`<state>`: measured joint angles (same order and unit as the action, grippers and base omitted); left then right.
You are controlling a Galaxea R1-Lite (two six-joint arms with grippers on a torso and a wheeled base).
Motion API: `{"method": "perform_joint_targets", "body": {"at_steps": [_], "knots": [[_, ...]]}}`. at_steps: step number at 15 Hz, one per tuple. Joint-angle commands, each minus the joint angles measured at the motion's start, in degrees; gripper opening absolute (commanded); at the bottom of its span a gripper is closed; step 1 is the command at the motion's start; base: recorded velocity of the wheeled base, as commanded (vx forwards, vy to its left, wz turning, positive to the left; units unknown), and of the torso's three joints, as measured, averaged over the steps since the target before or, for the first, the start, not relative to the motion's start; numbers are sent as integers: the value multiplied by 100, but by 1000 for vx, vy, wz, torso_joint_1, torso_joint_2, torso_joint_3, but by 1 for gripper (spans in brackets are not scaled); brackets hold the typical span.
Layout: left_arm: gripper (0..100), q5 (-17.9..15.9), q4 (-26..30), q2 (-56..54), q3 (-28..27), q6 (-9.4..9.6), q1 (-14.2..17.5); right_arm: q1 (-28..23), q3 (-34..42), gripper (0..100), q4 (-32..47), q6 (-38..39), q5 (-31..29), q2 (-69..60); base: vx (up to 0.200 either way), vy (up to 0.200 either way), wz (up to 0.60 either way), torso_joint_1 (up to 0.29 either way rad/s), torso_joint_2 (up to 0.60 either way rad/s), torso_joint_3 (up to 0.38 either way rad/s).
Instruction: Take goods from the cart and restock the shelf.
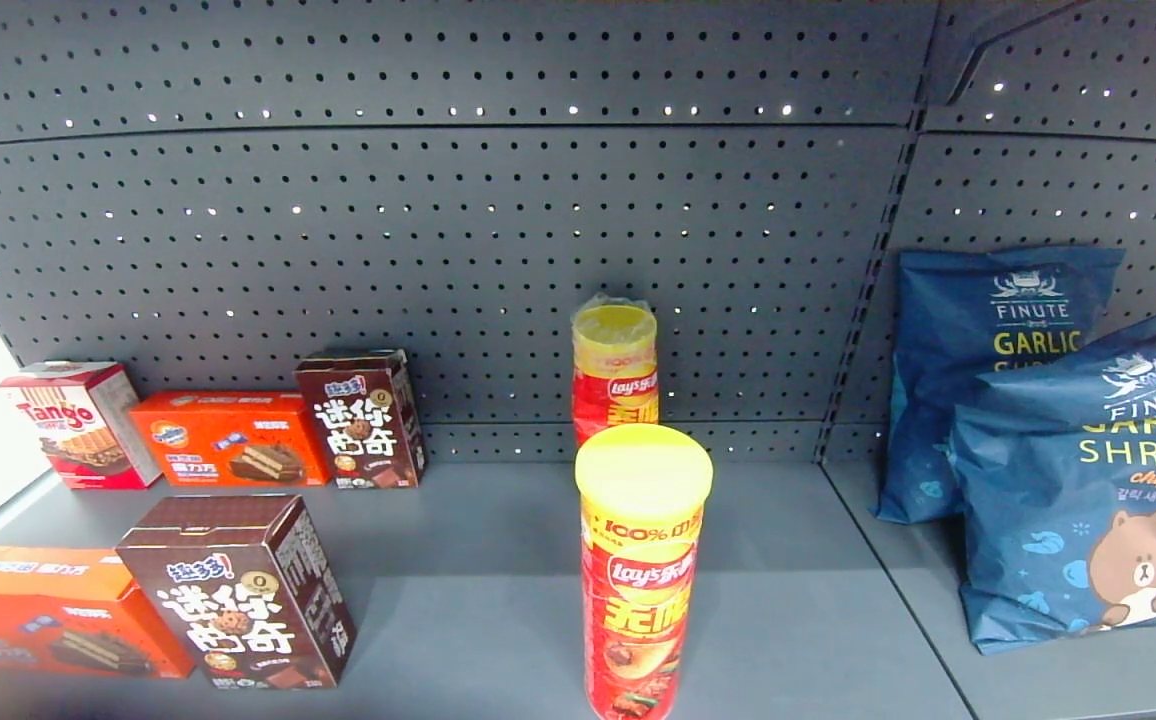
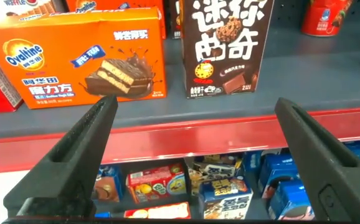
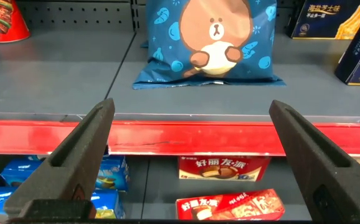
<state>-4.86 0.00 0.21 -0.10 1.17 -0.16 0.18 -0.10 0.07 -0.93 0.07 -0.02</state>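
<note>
Gaping left tool (image 2: 195, 106), lower-shelf boxes (image 2: 156, 182), perhaps biscuits

Two cans, several boxes and two bags are sitting on a shelf (image 1: 498, 560).
At left are standing a far brown box (image 1: 363, 420), near brown box (image 1: 238, 592), far orange box (image 1: 228, 438), near orange box (image 1: 33, 610) and a red wafer box (image 1: 78, 425); mid-shelf, a far chip can (image 1: 615, 372) and near chip can (image 1: 643, 580); at right, a far blue bag (image 1: 968, 350) and near blue bag (image 1: 1088, 500).
</note>
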Motion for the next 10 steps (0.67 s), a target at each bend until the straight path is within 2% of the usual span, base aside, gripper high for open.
{"method": "perform_joint_targets", "body": {"at_steps": [1,7,8,10], "knots": [[100,-15,0,-12,1,-3,-2,8,1,100,1,14,1,2,0,0,0,0,0,0],[100,21,0,-12,1,-20,-2,8,1,100,1,31,19,2,0,0,0,0,0,0],[100,12,0,-12,1,-20,7,8,1,100,1,31,19,2,-200,0,0,2,2,2],[100,-15,0,-12,1,-12,-2,-1,1,100,1,31,19,2,0,0,0,0,0,0]]}}
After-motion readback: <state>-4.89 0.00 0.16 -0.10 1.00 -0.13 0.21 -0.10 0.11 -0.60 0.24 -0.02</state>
